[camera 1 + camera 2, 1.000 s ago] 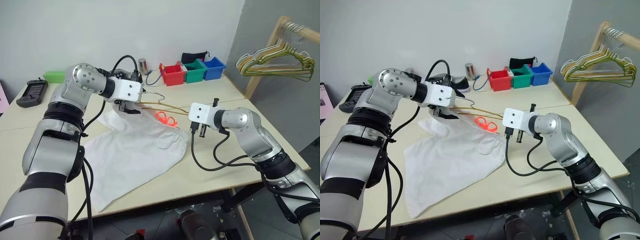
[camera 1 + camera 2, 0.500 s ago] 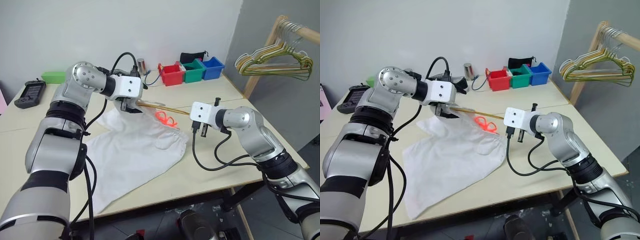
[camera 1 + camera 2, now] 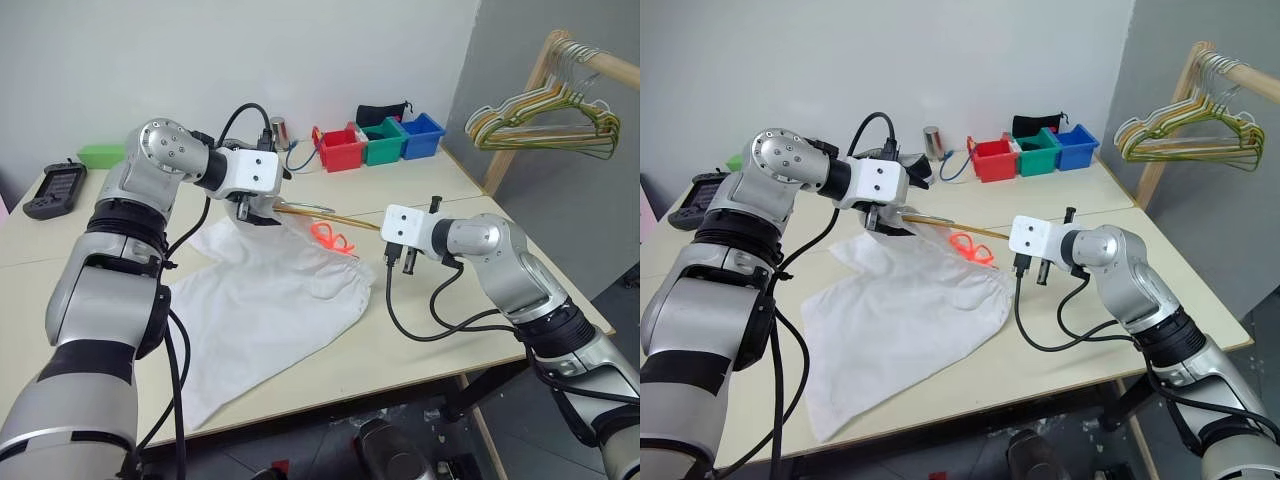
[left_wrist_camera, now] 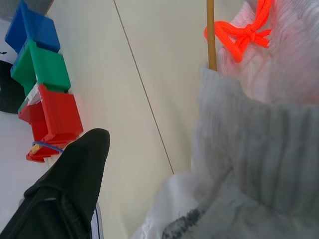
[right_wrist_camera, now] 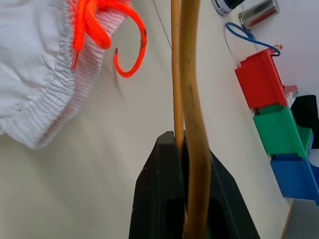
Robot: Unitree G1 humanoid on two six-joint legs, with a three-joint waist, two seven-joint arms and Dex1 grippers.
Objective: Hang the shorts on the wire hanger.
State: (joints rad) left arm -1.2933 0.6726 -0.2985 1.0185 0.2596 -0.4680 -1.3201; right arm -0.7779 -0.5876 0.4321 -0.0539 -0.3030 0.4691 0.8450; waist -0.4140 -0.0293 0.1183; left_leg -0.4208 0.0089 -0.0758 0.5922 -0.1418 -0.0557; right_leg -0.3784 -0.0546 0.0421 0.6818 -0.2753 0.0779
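Note:
The white shorts [image 3: 270, 300] lie spread on the table, waistband toward the far side, with the orange drawstring [image 3: 335, 238] beside it. The thin yellow-gold wire hanger [image 3: 330, 213] runs low over the table from the waistband to my right gripper [image 5: 184, 149], which is shut on its wires. My left gripper [image 3: 255, 212] is at the waistband's far left corner and stands open. In the left wrist view one black finger [image 4: 75, 174] is apart from the bunched waistband [image 4: 249, 149], which hides the other finger. The hanger wire [image 4: 211, 35] enters the waistband there.
Red [image 3: 345, 148], green [image 3: 385, 142] and blue [image 3: 422, 135] bins stand at the table's back, a metal can [image 3: 279, 131] beside them. A black handheld device [image 3: 60, 188] lies far left. A bunch of hangers [image 3: 540, 120] hangs on a wooden rack at right.
The view has shifted slightly. Both hands and the shorts stay nearly where they were, but the hanger has tilted.

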